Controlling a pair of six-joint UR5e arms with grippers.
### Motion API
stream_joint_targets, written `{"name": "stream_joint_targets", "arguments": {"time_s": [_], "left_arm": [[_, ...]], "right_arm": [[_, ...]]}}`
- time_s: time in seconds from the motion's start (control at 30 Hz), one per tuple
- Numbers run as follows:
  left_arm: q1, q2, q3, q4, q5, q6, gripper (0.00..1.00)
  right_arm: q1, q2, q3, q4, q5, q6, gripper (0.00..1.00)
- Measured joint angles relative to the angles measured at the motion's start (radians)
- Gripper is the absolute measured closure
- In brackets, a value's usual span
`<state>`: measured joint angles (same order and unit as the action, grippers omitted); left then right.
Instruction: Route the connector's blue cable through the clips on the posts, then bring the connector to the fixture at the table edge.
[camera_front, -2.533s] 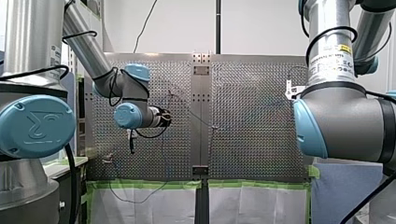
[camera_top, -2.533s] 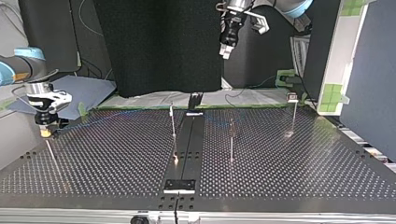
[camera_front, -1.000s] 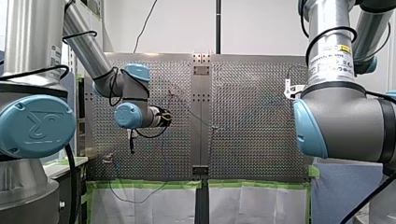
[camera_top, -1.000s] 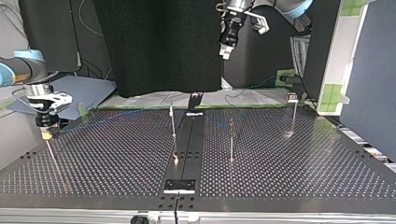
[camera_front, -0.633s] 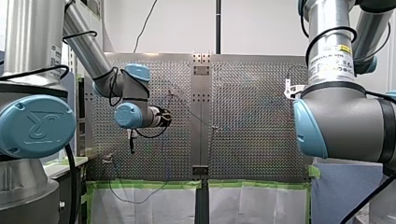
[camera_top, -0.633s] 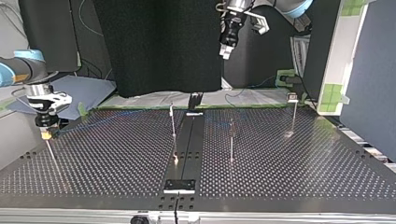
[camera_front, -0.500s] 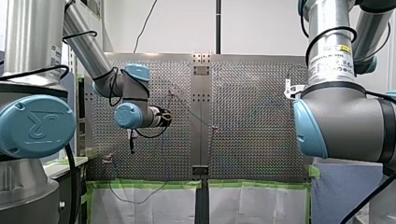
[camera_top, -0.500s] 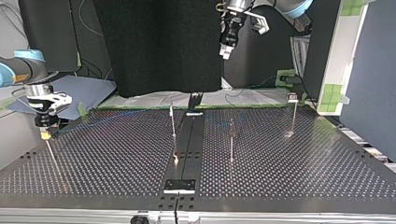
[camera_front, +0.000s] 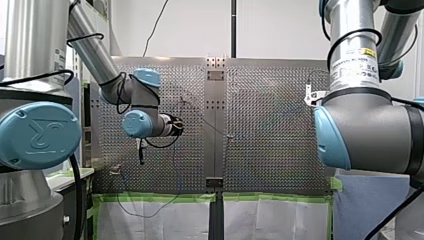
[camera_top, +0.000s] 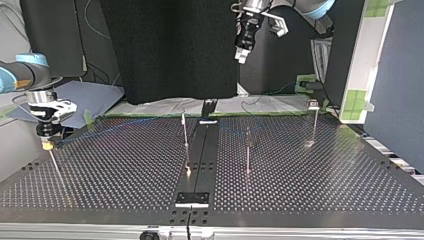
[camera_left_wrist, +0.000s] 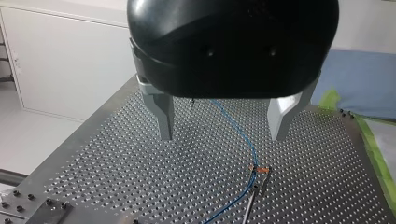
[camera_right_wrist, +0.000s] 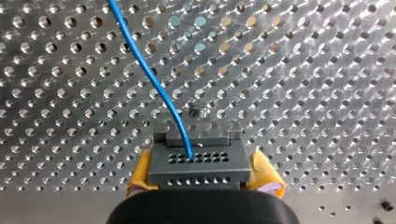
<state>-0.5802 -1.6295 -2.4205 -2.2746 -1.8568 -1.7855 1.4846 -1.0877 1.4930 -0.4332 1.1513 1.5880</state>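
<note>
My right gripper (camera_top: 47, 143) is way over at 9 o'clock on the perforated table (camera_top: 325, 185) in the top view. Its yellow pads are clamped on the dark connector (camera_right_wrist: 198, 163), and the blue cable (camera_right_wrist: 154, 79) comes out of the connector's face. My left gripper (camera_left_wrist: 223, 119) hangs high around 12 o'clock, fingers spread wide, holding nothing.

You find no wording here that can be read. The white label (camera_front: 354, 67) on my right arm (camera_front: 372, 132) carries lines of print and a yellow patch, all too small to make out. The blue joint cap (camera_front: 37, 135) on my left arm (camera_front: 90, 50) bears a raised emblem, not legible as letters.
</note>
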Motion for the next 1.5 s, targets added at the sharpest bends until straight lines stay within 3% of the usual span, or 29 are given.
{"name": "stream_joint_targets", "arguments": {"time_s": [0.33,0.37,1.5], "left_arm": [[0.000,0.000,0.000,0.001,0.000,0.000,0.01],[0.000,0.000,0.000,0.001,0.000,0.000,0.01],[0.004,0.000,0.000,0.003,0.000,0.000,0.01]], "right_arm": [[0.005,0.002,0.000,0.000,0.000,0.000,0.15],[0.006,0.002,0.000,0.000,0.000,0.000,0.11],[0.010,0.002,-0.004,0.005,0.004,0.009,0.11]]}}
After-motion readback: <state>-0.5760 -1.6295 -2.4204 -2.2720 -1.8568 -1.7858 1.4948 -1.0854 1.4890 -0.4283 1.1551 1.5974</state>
